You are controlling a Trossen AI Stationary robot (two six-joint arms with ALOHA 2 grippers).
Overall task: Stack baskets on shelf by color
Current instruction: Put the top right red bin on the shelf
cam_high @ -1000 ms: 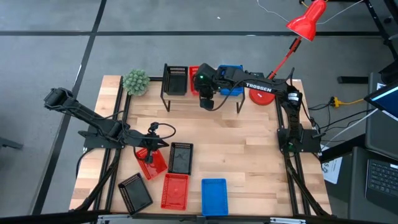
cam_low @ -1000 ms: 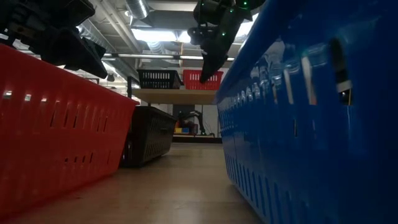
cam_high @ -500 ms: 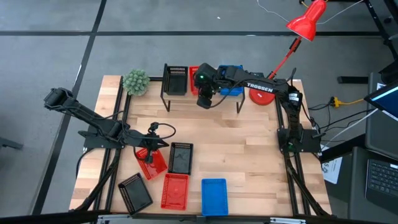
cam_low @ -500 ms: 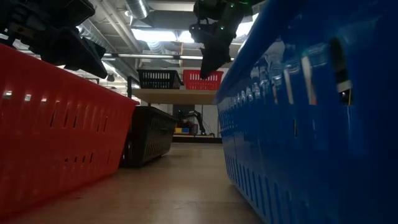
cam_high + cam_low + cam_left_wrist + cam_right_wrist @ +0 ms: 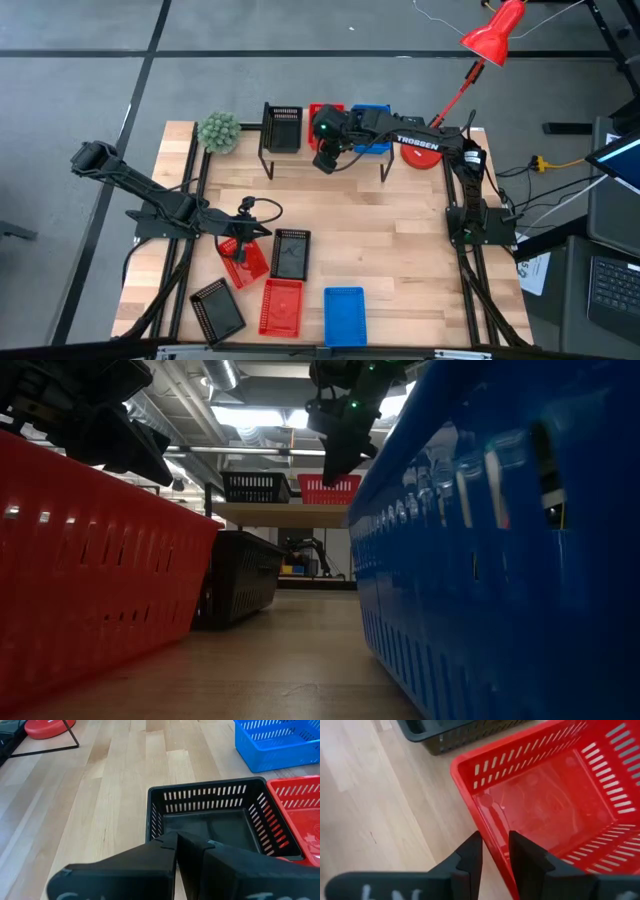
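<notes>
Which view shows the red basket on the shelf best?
Right wrist view: red basket fills it, right gripper at its rim. High view: mostly covered. Low view: one side. Left wrist view: absent.

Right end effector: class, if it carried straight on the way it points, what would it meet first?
Probably the near rim of the red basket on the shelf; the right end effector is open.

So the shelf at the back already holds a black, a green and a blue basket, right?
Not quite: the middle basket on the shelf is red, not green. The high view shows it between the black basket and the blue basket, under the right gripper.
</notes>
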